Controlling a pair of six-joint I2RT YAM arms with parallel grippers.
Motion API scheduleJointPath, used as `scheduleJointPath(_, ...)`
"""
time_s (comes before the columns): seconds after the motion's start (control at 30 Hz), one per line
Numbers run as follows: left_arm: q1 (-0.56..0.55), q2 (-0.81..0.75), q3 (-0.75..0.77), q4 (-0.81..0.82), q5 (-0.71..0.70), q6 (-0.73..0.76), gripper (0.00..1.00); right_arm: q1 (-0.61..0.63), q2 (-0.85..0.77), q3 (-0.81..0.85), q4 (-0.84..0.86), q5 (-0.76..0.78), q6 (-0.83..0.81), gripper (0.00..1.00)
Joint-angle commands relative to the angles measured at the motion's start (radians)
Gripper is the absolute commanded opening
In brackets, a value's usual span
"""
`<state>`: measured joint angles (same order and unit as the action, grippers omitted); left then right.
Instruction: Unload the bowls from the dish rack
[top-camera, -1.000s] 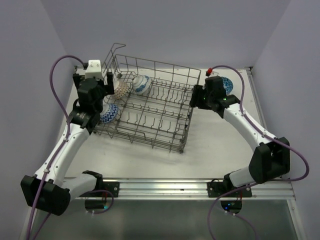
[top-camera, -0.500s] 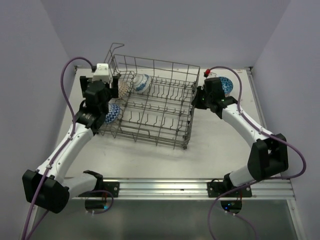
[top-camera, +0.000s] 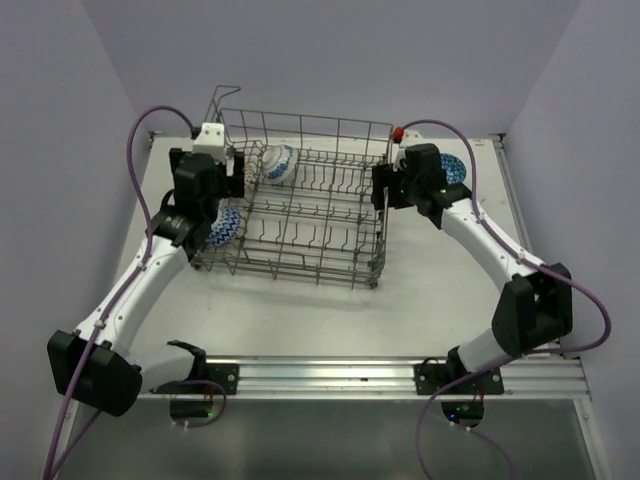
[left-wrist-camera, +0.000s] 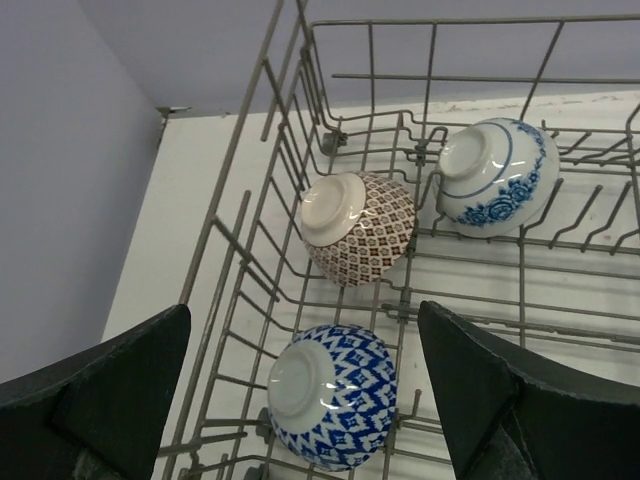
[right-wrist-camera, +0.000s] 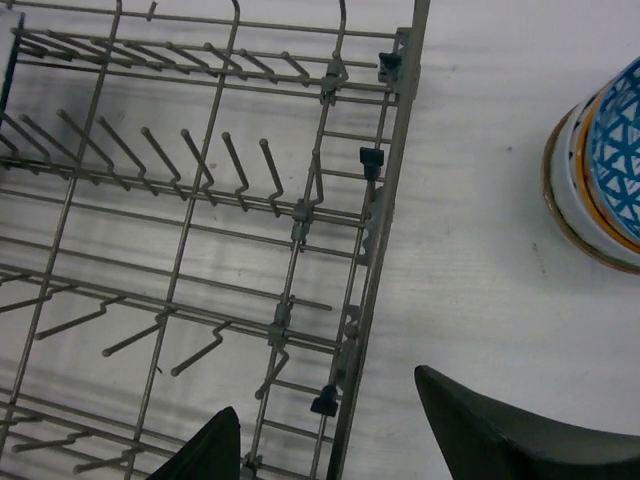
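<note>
The grey wire dish rack (top-camera: 312, 216) sits mid-table. Three bowls lie on their sides at its left end: a blue diamond-patterned one (left-wrist-camera: 335, 395), a red-brown patterned one (left-wrist-camera: 360, 228) and a white one with blue flowers (left-wrist-camera: 490, 175). In the top view the diamond bowl (top-camera: 226, 226) and the flowered bowl (top-camera: 281, 164) show; my left gripper hides the red-brown one. My left gripper (left-wrist-camera: 303, 330) is open and empty above the diamond bowl, at the rack's left end (top-camera: 238, 175). My right gripper (right-wrist-camera: 328, 395) is open, its jaws straddling the rack's right wall (right-wrist-camera: 385, 215).
A stack of bowls, blue-patterned on top (top-camera: 455, 168), stands on the table right of the rack, at the right edge of the right wrist view (right-wrist-camera: 600, 170). Walls close in the table at the back and both sides. A raised wire handle (top-camera: 222, 97) stands at the rack's back left corner.
The rack has swung from skewed to nearly square with the table. My left gripper moved right over the rack's left end. My right gripper stayed at the rack's right wall.
</note>
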<state>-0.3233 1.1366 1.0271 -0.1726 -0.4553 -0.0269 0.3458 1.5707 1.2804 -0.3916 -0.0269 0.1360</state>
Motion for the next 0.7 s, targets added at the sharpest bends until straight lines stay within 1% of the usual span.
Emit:
scheduleJointPath(0.0,-0.002,0.119,0.178,-0.117,0.122,-0.056,1.0,-0.002,-0.179,-0.038,0.082,0.088,-0.003,0.78)
scheduleJointPath(0.03,-0.002,0.156,0.217,-0.204,0.138,-0.07,0.99,-0.001,-0.205,-0.049,0.089,0.141,0.014,0.84)
scheduleJointPath(0.07,-0.002,0.222,0.252,-0.246,0.141,-0.079,0.97,-0.002,-0.233,-0.062,0.103,0.159,0.026,0.87)
scheduleJointPath(0.1,-0.002,0.248,0.307,-0.283,0.139,-0.085,0.97,-0.01,-0.274,-0.088,0.108,0.168,0.045,0.88)
scheduleJointPath(0.13,-0.002,0.273,0.32,-0.33,0.136,-0.091,0.97,-0.016,-0.294,-0.101,0.109,0.165,0.053,0.9)
scheduleJointPath(0.2,-0.002,0.317,0.326,-0.361,0.129,-0.097,0.97,-0.046,-0.331,-0.133,0.106,0.148,0.1,0.91)
scheduleJointPath(0.23,-0.002,0.325,0.32,-0.384,0.127,-0.113,0.97,-0.059,-0.339,-0.142,0.105,0.134,0.115,0.92)
scheduleJointPath(0.27,-0.002,0.333,0.309,-0.39,0.136,-0.12,0.97,-0.074,-0.343,-0.153,0.105,0.086,0.131,0.92)
scheduleJointPath(0.37,-0.003,0.334,0.257,-0.401,0.145,-0.162,0.97,-0.129,-0.341,-0.174,0.105,0.032,0.18,0.92)
scheduleJointPath(0.43,-0.003,0.334,0.21,-0.404,0.132,-0.185,0.97,-0.14,-0.325,-0.174,0.105,0.031,0.201,0.92)
scheduleJointPath(0.47,-0.002,0.336,0.194,-0.403,0.113,-0.189,0.97,-0.149,-0.319,-0.173,0.105,-0.005,0.206,0.92)
scheduleJointPath(0.57,-0.003,0.334,0.145,-0.406,0.09,-0.212,0.97,-0.156,-0.304,-0.174,0.103,-0.027,0.217,0.92)
scheduleJointPath(0.67,-0.003,0.331,0.091,-0.38,0.072,-0.228,0.97,-0.159,-0.307,-0.177,0.106,-0.041,0.22,0.92)
